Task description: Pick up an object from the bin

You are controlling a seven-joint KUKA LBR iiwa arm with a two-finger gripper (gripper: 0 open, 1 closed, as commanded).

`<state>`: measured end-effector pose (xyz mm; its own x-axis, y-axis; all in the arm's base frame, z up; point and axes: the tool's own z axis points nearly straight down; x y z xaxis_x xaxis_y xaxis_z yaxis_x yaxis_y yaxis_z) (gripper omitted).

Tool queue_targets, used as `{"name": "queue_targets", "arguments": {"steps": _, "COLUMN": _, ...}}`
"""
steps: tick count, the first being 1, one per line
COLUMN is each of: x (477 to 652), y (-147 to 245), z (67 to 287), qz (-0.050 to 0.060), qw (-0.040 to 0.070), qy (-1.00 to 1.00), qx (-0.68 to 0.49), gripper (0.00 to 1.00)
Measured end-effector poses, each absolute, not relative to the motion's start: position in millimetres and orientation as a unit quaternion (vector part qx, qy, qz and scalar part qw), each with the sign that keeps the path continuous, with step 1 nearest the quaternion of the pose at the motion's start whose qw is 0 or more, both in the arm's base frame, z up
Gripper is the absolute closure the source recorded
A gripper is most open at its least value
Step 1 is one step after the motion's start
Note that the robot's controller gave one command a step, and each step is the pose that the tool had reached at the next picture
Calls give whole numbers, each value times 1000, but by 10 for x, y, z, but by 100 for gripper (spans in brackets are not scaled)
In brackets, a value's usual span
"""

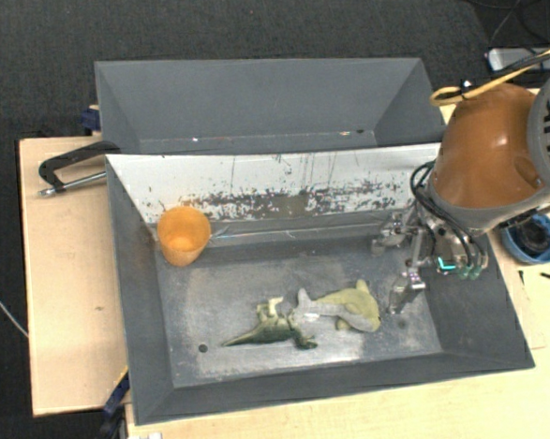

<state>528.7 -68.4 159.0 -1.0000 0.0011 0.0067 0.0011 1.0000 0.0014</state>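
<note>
My gripper (pixel 401 292) hangs low at the right side of the bin, its metal fingers pointing down to the floor just right of a pale yellow-green soft thing (pixel 353 307). Nothing shows between the fingers, and their spread is hard to read. A green toy dinosaur (pixel 275 327) lies on its side a little further left, with a small whitish piece (pixel 305 306) between it and the yellow-green thing. An orange cup (pixel 183 234) lies tipped at the back left corner, far from the gripper.
The arm with its orange cover comes in over the bin's right wall. The bin's sloped walls stand close on the right of the gripper. Bare floor stretches across the left and back of the bin.
</note>
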Motion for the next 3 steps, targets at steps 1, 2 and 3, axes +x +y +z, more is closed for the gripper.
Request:
{"name": "queue_targets", "arguments": {"steps": 1, "x": 5059, "y": -174, "z": 697, "qz": -1, "qw": -2, "qy": -999, "qx": 40, "gripper": 0}}
{"name": "queue_targets", "arguments": {"steps": 2, "x": 5079, "y": -188, "z": 729, "qz": 0, "qw": -5, "qy": -999, "qx": 39, "gripper": 100}}
{"name": "queue_targets", "arguments": {"steps": 3, "x": 5195, "y": -221, "z": 2509, "qz": 1, "qw": -8, "qy": -997, "qx": 75, "gripper": 100}}
